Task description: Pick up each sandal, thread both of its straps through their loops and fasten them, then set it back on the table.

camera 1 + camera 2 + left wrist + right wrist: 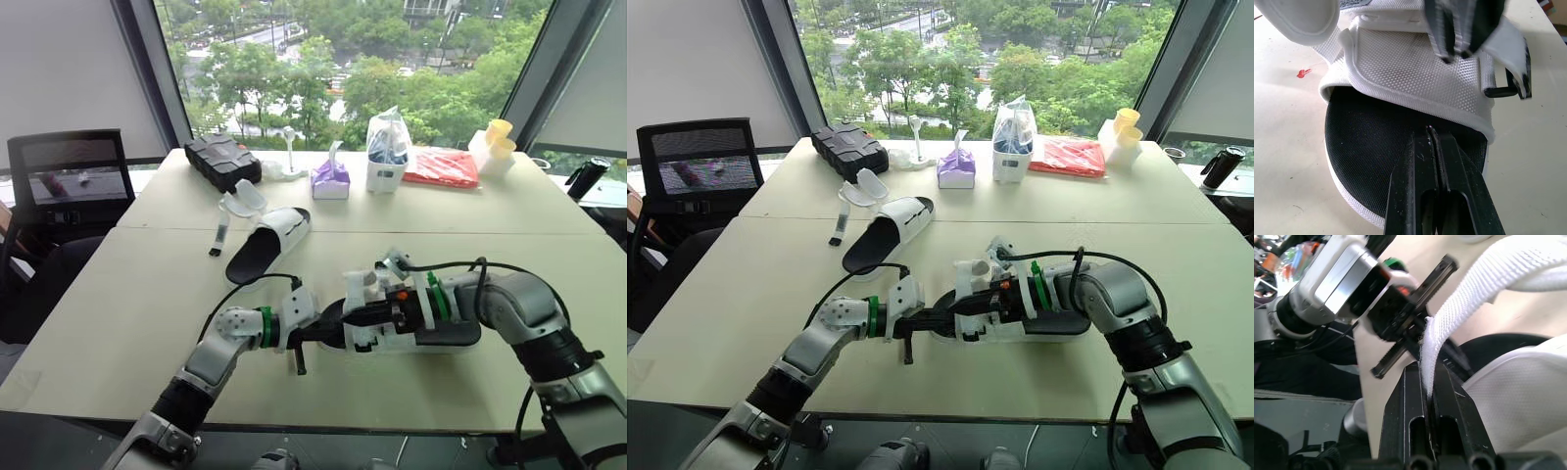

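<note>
A: Nearest first. Where's the shoe being worked?
B: The near sandal appears to rest on the counter by the front edge, toe toward the left arm. The left pincer has its fingers together over the black footbed, tips against the rim of the white upper. Can't tell whether it nips any fabric.
A: And the right?
B: The right pincer is clamped on a white woven strap. The webbing runs up and away from between its fingers.
A: How would it handle?
B: Judging by looks — light, a foam sole with some give, textured rather than slippery. The strap is limp webbing, so it will likely flop and twist unless taken close to its tip. The black loop at the side looks like hard plastic, the one stiff part. Nothing seems fragile.
A: Best hold?
B: Sole rim or toe for bracing, strap tip for threading. A shoe this light may skid on the counter if pulled unbraced.
A: Farther back?
B: The far sandal lies mid-counter, well apart from both arms, with its flaps open and one strap trailing loose beside it — not yet fastened. Beyond it, by the window, are a black case, a tissue box and a plastic bag.
</note>
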Robot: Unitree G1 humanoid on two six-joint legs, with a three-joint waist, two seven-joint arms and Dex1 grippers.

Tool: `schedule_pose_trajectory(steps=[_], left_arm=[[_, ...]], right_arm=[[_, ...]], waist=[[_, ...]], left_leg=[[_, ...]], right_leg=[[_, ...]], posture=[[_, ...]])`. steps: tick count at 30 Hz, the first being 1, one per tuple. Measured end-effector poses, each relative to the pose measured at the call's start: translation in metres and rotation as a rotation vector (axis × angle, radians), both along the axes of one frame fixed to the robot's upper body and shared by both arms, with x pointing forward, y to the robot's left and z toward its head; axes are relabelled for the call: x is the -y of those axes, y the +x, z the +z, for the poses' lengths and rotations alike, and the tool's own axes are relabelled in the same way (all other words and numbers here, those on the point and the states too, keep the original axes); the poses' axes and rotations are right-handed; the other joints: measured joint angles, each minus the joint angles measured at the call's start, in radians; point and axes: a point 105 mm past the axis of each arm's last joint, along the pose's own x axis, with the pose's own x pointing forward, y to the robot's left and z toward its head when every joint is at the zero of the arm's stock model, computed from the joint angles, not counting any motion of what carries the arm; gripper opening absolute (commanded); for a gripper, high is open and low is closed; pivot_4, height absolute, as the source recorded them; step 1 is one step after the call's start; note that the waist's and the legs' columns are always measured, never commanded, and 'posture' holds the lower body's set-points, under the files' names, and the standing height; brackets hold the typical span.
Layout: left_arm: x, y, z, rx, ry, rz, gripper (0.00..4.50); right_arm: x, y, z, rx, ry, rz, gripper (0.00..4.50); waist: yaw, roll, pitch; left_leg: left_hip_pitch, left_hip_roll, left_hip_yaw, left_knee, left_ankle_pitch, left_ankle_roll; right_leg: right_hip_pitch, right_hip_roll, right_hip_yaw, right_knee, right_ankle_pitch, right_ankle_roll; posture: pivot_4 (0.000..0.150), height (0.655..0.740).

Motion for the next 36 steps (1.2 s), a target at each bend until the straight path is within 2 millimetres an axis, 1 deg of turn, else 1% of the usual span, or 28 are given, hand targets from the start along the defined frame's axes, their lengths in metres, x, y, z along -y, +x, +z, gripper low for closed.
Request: schedule_pose_trajectory(steps=[8, 13, 18, 26, 36], left_arm=[[0.001, -0.001, 0.001, 0.002, -0.001, -0.004, 0.00], [0.001, -0.001, 0.001, 0.003, -0.001, -0.004, 0.00], [0.001, -0.001, 0.001, 0.003, -0.002, -0.004, 0.00], [0.002, -0.001, 0.001, 0.003, -0.004, -0.006, 0.00], [0.002, -0.001, 0.002, 0.003, -0.004, -0.007, 0.00]], right_arm=[[0.002, 0.002, 0.001, 0.004, -0.012, 0.005, 0.03], [0.007, 0.006, -0.001, 0.012, -0.033, -0.016, 0.03], [0.007, 0.007, -0.002, 0.043, -0.047, 0.009, 0.03], [0.004, -0.004, 0.001, 0.124, -0.086, 0.094, 0.03], [-0.003, -0.015, 0.005, 0.140, -0.078, 0.143, 0.03]], waist=[[0.001, 0.000, 0.000], [0.001, 0.000, 0.000], [0.002, 0.000, 0.000], [0.004, 0.000, 0.000], [0.003, 0.000, 0.000]], left_leg=[[-0.001, 0.000, 0.000, -0.001, 0.000, 0.000], [-0.001, 0.000, 0.000, -0.001, 0.000, 0.000], [-0.001, 0.000, 0.000, -0.001, 0.000, 0.000], [-0.002, 0.000, 0.000, -0.001, 0.000, 0.000], [-0.002, 0.000, 0.000, -0.001, 0.000, 0.000]], right_leg=[[-0.001, 0.000, 0.000, 0.000, 0.000, 0.000], [-0.001, 0.000, 0.000, 0.000, 0.000, 0.000], [-0.001, 0.000, 0.000, 0.000, 0.000, 0.001], [-0.002, 0.000, 0.000, -0.001, 0.001, 0.003], [-0.002, 0.000, 0.000, -0.001, 0.001, 0.003]], posture=[[0.150, 0.7400], [0.150, 0.7400], [0.150, 0.7400], [0.150, 0.7400], [0.150, 0.7400]])
